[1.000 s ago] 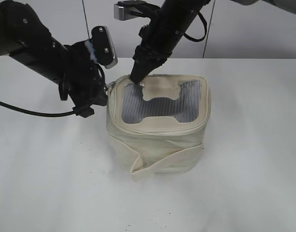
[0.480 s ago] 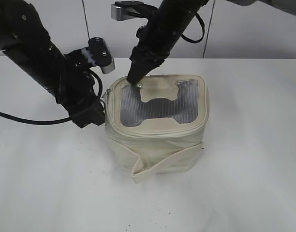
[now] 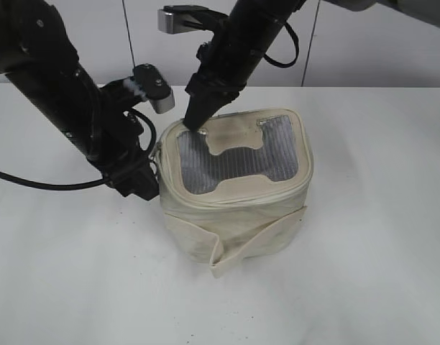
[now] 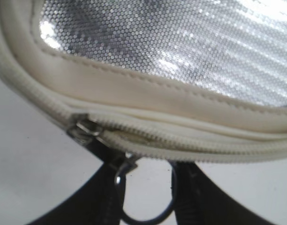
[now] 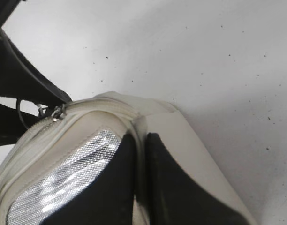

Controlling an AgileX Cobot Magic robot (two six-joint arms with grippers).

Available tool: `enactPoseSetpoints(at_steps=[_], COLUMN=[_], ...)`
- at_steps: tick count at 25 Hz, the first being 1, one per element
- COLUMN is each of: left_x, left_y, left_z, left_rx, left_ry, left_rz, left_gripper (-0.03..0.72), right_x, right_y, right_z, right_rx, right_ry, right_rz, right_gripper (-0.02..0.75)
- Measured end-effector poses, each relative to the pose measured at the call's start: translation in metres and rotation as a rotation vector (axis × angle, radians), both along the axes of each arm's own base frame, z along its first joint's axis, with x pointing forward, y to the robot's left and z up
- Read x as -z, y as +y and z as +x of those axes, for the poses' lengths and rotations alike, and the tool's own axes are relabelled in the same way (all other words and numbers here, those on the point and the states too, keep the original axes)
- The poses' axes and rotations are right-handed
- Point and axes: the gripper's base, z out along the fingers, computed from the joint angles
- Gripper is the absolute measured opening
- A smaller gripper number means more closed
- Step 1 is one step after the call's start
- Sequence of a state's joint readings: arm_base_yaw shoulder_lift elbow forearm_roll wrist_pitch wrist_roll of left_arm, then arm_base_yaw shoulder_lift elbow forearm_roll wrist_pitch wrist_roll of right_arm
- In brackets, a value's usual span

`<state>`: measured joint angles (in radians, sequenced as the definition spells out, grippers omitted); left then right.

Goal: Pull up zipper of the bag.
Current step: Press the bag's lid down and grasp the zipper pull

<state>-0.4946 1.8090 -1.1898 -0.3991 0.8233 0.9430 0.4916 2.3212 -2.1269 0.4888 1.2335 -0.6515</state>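
White tabletop [image 3: 378, 237], lightly speckled with dark specks. Boxy cream-white fabric bag [image 3: 238, 223] sits mid-table, grey ribbed window lid with cream H-shaped patch facing up, wide cream strap band [image 3: 259, 241] slanting across its front.

Left arm comes in low from the left, black left gripper [image 3: 137, 180] butted against the bag's left side just under the lid rim; fingers closed on either side of the ring pull, gripping it.

Right arm slants down from top centre; black right gripper [image 3: 193, 118] pinched nearly closed, tip pressing the lid's rear-left corner.

Thin cream zipper line [image 4: 181, 140] runs round the rim; silver slider [image 4: 83, 129] at the left corner, ring [image 4: 146, 206] held between the left fingers.
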Motion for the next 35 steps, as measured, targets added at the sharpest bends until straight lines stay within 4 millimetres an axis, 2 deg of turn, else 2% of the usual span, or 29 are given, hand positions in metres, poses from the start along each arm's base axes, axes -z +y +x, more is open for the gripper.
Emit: enactPoseSetpoints(at_steps=[3, 6, 8, 11, 18, 23, 25, 27, 29, 31, 33, 35], left_x=[-0.005, -0.019, -0.026, -0.03, -0.031, -0.034, -0.039, -0.044, -0.047, -0.048, -0.05, -0.051], left_y=[0.001, 0.002, 0.005, 0.007, 0.009, 0.012, 0.013, 0.014, 0.016, 0.017, 0.019, 0.02], left_z=[-0.002, -0.007, -0.018, -0.026, -0.026, -0.01, -0.002, 0.004, 0.009, 0.013, 0.017, 0.019], left_rx=[-0.03, -0.031, -0.011, -0.022, -0.038, -0.138, -0.171, -0.177, -0.161, -0.134, -0.09, -0.018], left_ry=[0.01, -0.013, 0.037, 0.087, 0.09, -0.066, -0.16, -0.243, -0.321, -0.383, -0.447, -0.503], left_rz=[-0.004, -0.02, 0.001, 0.024, 0.039, 0.035, 0.012, 0.001, 0.013, 0.04, 0.073, 0.101], left_gripper=[0.243, 0.228, 0.087, -0.003, -0.003, -0.001, 0.038, 0.132, 0.282, 0.402, 0.461, 0.48], right_x=[0.0, 0.0, 0.001, 0.001, 0.001, 0.001, 0.001, 0.001, 0.001, 0.001, 0.001, 0.001], right_y=[0.0, 0.0, -0.003, -0.007, -0.009, -0.009, -0.01, -0.01, -0.01, -0.011, -0.011, -0.011], right_z=[0.0, 0.0, 0.003, 0.008, 0.011, 0.01, 0.01, 0.01, 0.01, 0.01, 0.01, 0.01], right_rx=[0.014, 0.035, 0.065, 0.119, 0.161, 0.156, 0.155, 0.154, 0.153, 0.153, 0.151, 0.15], right_ry=[0.009, 0.021, 0.008, -0.005, -0.001, 0.009, 0.013, 0.015, 0.014, 0.017, 0.016, 0.015], right_rz=[0.0, 0.0, -0.013, -0.014, -0.014, -0.02, -0.022, -0.023, -0.023, -0.023, -0.023, -0.023], right_gripper=[0.04, 0.04, 0.039, 0.039, 0.039, 0.039, 0.039, 0.039, 0.039, 0.039, 0.039, 0.039])
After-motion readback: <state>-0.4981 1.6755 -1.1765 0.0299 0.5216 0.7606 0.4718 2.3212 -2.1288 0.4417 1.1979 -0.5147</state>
